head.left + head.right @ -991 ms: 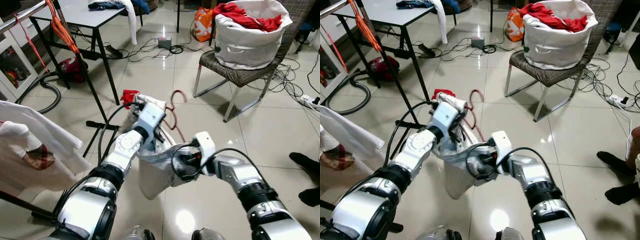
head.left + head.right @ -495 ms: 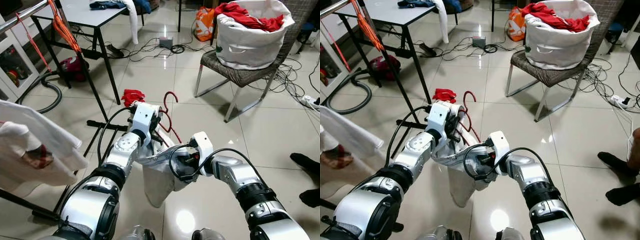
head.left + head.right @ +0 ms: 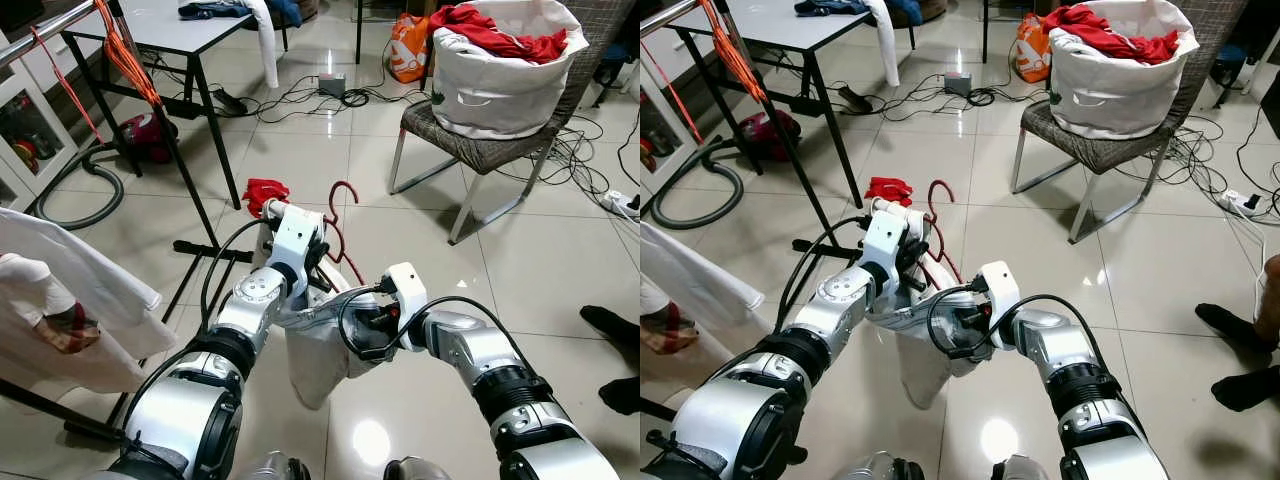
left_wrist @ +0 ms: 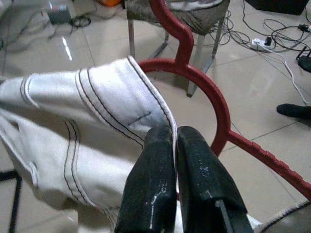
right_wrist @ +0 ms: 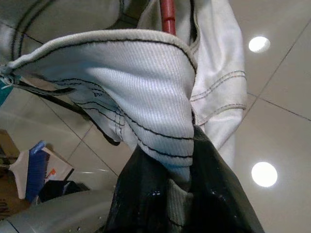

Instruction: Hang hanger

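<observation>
Since a moment earlier, the left arm has settled a little lower while the right has kept its height, and the red hanger (image 3: 338, 232) now stands more upright between them, its hook pointing up and away from the robot.

At far left, the clothes rail (image 3: 45, 34) runs high across the corner, with an orange hanger (image 3: 124, 58) already on it and white shirts (image 3: 70, 300) drooping below. That rail lies up and to the left of both grippers, well apart from them, so the left arm is the nearer one for any reach toward it.

Moving right, the left gripper (image 4: 176, 145) has its two fingers pressed together on a stitched edge of the white garment (image 3: 318, 345), just beside the hanger's curved neck. The hanger's long bar slopes down from the left gripper toward the right one, threaded inside the cloth.

Further right, the right gripper (image 5: 187, 187) pinches a fold of the same garment, which sags toward the tiled floor (image 3: 520, 260). Beyond, a laundry basket (image 3: 500, 70) of red clothes sits on a chair (image 3: 470, 150).

The hook probably needs lifting leftward and turning to face the rail.
</observation>
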You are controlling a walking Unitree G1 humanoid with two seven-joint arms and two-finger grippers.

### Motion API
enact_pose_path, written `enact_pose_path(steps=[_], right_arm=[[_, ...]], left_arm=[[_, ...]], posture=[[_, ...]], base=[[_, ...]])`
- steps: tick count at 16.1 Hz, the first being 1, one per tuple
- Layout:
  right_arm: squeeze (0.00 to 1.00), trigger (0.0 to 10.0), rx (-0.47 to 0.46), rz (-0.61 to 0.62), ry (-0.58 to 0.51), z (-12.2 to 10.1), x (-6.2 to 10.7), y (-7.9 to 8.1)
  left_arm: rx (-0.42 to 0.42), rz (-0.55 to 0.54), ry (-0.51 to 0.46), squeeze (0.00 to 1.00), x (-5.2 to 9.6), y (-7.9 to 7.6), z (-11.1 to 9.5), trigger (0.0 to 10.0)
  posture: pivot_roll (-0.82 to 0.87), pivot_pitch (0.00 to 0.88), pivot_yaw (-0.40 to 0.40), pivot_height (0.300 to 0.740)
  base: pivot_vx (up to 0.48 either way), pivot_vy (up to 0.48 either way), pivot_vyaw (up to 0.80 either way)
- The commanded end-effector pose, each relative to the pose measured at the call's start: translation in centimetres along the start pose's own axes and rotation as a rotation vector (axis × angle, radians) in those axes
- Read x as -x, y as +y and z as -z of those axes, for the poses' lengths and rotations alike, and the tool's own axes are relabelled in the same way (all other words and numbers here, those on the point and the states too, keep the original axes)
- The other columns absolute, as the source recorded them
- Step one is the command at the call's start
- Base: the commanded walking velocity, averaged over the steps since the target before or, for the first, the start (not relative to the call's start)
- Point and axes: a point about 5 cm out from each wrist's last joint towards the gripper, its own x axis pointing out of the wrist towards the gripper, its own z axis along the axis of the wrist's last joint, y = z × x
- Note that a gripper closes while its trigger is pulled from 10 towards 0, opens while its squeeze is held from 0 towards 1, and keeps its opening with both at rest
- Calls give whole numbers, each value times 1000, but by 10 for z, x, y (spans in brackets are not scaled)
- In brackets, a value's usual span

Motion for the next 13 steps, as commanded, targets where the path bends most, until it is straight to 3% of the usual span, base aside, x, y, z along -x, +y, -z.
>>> enact_pose_path(steps=[1, 4, 6, 8, 11, 12, 13], right_arm=[[0, 10000, 25, -30, -108, -23, -1, 9], [0, 10000, 19, -21, -105, -20, -1, 8], [0, 10000, 20, -5, -99, -17, 0, 5], [0, 10000, 21, 2, -100, -17, 0, 5], [0, 10000, 22, -1, -100, -16, 0, 6], [0, 10000, 21, -1, -101, -15, 1, 6], [0, 10000, 20, 2, -102, -15, 3, 5]], left_arm=[[35, 36, 35, 1000, -3, -7, 3, 10000], [100, 32, 41, 1000, -2, -5, 2, 10000], [116, 81, 15, 1000, -5, -7, -11, 10000], [106, 72, -9, 1000, -5, 2, -22, 10000], [106, 0, 10, 1000, 1, 23, -21, 10000], [98, -49, 38, 0, 5, 30, -14, 10000], [102, -92, 61, 0, 8, 35, -6, 10000]], posture=[[-178, 0, 110, 740], [-178, 0, 111, 740], [-178, 0, 110, 740], [-178, 0, 110, 740], [-177, 0, 113, 740], [-177, 0, 112, 740], [-177, 0, 112, 740]], base=[[0, 0, 0], [0, 0, 0], [0, 0, 0], [0, 0, 0], [0, 0, 0], [0, 0, 0], [0, 0, 0]])
